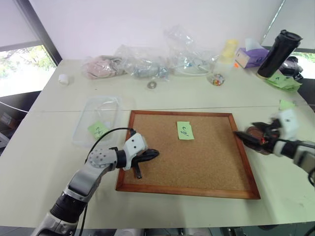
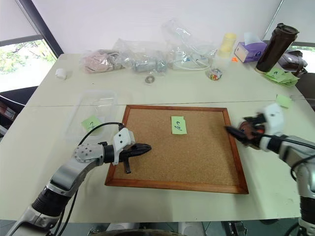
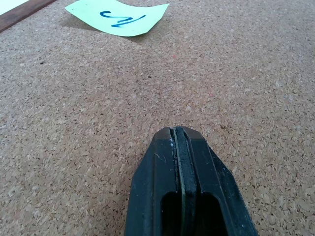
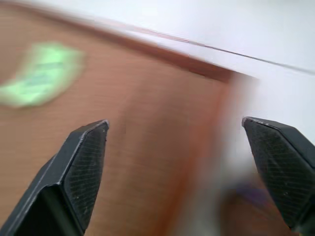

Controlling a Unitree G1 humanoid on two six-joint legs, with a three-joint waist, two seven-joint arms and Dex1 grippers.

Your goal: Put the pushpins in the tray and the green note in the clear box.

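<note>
Nearest, the left claw (image 1: 147, 156) rests pressed together, empty, on the cork board (image 1: 206, 162). At 3 o'clock the right claw (image 4: 177, 167) gapes wide beside the tray (image 1: 256, 133). At 12 o'clock the green note (image 1: 185, 130) lies flat, long axis toward 12; a sweeping finger could crumple it.

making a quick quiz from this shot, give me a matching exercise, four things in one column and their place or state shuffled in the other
Things:
1. left end effector
2. right end effector
3. scribbled green note
4. clear box

Places or states:
A. lying on the cork board
B. fingers spread wide apart
C. on the table left of the cork board, with another green note in it
D. fingers pressed together

Pairs: 1-D, 2-B, 3-A, 4-C
</note>
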